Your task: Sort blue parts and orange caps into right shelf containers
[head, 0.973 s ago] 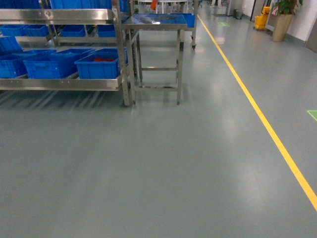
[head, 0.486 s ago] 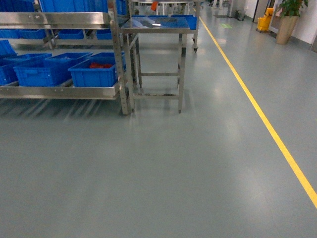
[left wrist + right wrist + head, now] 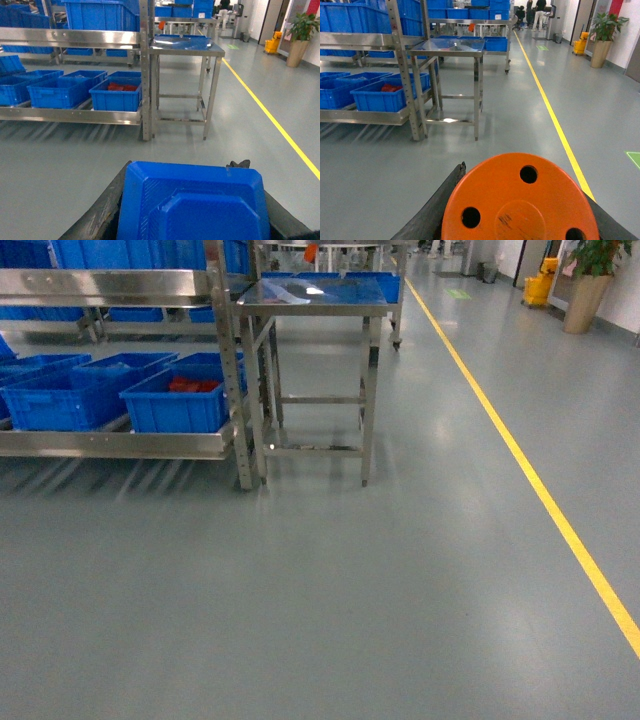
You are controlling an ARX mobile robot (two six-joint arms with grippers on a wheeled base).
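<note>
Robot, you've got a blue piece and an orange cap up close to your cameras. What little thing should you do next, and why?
Probably keep rolling toward the shelf. The blue part fills the left wrist view and the orange cap the right, seemingly held, but the blue bins sit far off across bare floor, out of reach.

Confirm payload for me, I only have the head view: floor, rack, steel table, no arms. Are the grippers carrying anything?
Observer: Yes. The left wrist view shows a blue part filling the bottom of the frame, sitting between the left gripper's dark fingers.
Operator: And the right?
Observer: An orange cap with round holes, held in the same way in the right gripper.
Operator: Anything already in the end bin on the low shelf?
Observer: Red-orange pieces show inside that blue bin; I cannot tell what they are.
</note>
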